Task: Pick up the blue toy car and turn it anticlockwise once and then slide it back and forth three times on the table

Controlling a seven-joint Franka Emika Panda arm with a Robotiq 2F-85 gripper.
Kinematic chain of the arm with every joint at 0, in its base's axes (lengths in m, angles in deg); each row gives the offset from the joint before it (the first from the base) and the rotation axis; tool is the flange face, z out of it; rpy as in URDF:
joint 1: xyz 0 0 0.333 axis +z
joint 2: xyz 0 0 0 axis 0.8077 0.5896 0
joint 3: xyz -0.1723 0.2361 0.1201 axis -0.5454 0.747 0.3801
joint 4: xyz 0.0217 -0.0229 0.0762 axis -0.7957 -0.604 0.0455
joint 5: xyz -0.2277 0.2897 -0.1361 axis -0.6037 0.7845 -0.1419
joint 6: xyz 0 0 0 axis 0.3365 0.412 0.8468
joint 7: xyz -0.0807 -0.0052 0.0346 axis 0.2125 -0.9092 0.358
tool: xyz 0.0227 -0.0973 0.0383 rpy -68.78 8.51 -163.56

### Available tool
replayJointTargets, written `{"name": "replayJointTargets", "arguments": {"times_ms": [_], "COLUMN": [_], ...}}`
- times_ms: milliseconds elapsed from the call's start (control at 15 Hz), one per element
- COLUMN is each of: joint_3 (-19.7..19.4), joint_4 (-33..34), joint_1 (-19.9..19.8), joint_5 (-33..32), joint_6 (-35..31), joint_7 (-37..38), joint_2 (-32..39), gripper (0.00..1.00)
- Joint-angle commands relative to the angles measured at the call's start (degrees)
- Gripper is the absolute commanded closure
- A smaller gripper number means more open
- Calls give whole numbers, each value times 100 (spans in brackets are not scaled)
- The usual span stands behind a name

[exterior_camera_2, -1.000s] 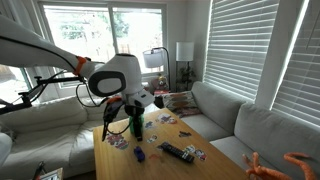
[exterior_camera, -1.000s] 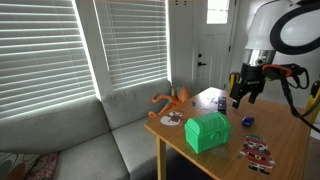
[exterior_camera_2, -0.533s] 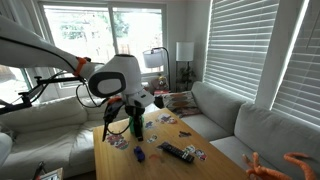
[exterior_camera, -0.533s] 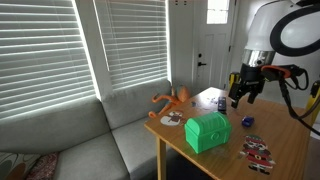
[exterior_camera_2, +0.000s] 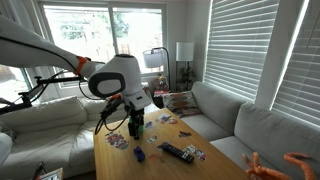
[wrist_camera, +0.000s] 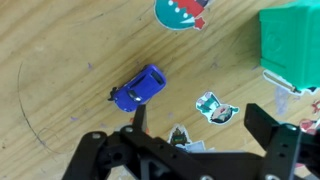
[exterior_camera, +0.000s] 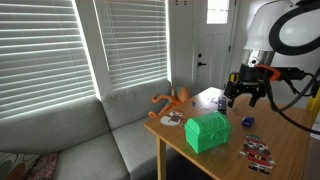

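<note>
The blue toy car is seen lying on the table, untouched. The gripper is held spread and empty above it. The approach is judged in hand; centring over the car, then descent, is called for.

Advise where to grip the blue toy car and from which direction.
Pinch the blue toy car across its two long flanks, from straight above. It lies diagonal on the table, narrow across, so likely yaw the open gripper to match.
</note>
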Motion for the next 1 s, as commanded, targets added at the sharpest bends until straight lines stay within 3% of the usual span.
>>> {"name": "replayJointTargets", "arguments": {"times_ms": [0, 467, 933], "joint_3": [181, 54, 18], "joint_4": [39, 133, 114], "joint_1": [-208, -366, -348], "joint_5": [47, 210, 66], "joint_6": [9, 127, -18], "joint_7": [1077, 2656, 3473], "joint_2": [76, 353, 620], "gripper": [0, 0, 0]}}
